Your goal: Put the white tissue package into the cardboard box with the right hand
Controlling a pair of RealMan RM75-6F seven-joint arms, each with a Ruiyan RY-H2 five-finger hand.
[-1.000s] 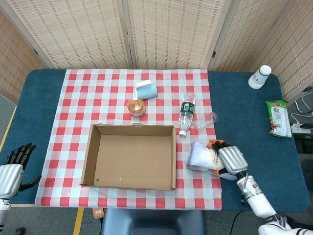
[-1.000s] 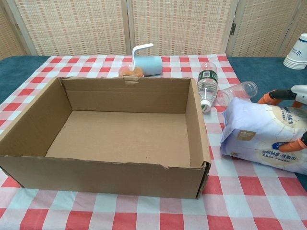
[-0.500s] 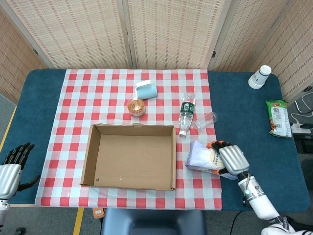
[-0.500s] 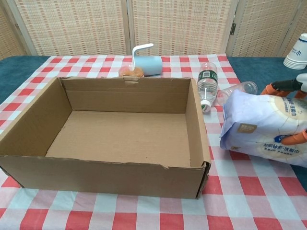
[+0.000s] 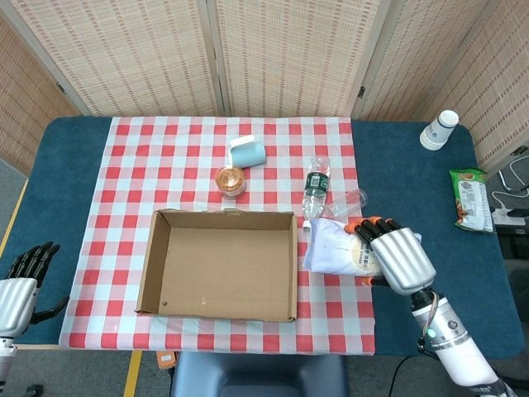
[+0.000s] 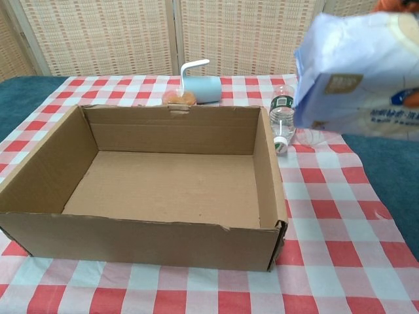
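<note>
since a second ago the right hand (image 5: pixel 401 258) has lifted the tissue package (image 5: pixel 337 248) off the checked cloth (image 5: pixel 124 182) and carried it up and a little toward the cardboard box (image 5: pixel 221 265); in the chest view the package (image 6: pixel 357 72) now hangs high at the upper right, clear of the cloth, where before it lay flat beside the box. the fingers (image 5: pixel 374 226) are wrapped over the package's right end, orange tips showing on its top edge, so the hand is grasping it. from the head view the package sits just right of the box's right wall, not yet over the opening. the box (image 6: pixel 163 190) stands open, on the cloth, unmoved.

behind the package a clear plastic bottle with a green label (image 5: pixel 314 188) lies on the cloth, and a clear plastic cup lies beside it, partly hidden by the package. a light blue cup (image 5: pixel 247 150) lies on its side near the far edge of the cloth, with a small orange-lidded jar (image 5: pixel 230 179) just behind the box's far wall.

the left hand (image 5: pixel 23 277) rests at the near left edge of the desk (image 5: pixel 58 165), dark fingers spread and holding nothing, same as earlier. on the right part of the desk stand a stack of white paper cups (image 5: pixel 439 129) and a green snack packet (image 5: pixel 469 198).
</note>
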